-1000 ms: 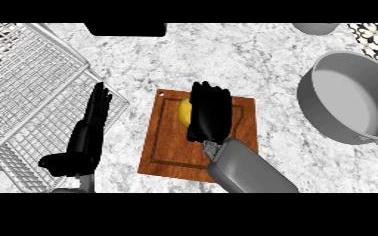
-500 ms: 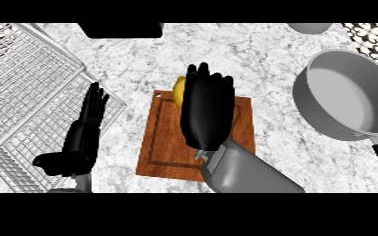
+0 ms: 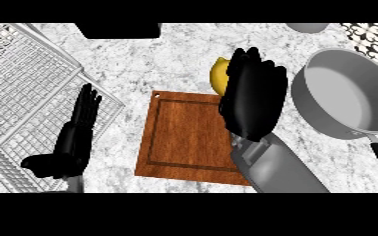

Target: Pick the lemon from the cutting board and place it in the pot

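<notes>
With my right hand (image 3: pixel 253 97) curled around the lemon (image 3: pixel 218 75) just left of the pot (image 3: pixel 341 96), I should carry it over the rim before opening.

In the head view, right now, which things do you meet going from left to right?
Wire rack → left hand → cutting board → right hand, curled round the lemon → pot.

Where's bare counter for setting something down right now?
Free: the marble between the dark block and cutting board, and the board's own left half. Crowded: the right hand with the lemon close beside the pot; left hand over the wire rack.
</notes>
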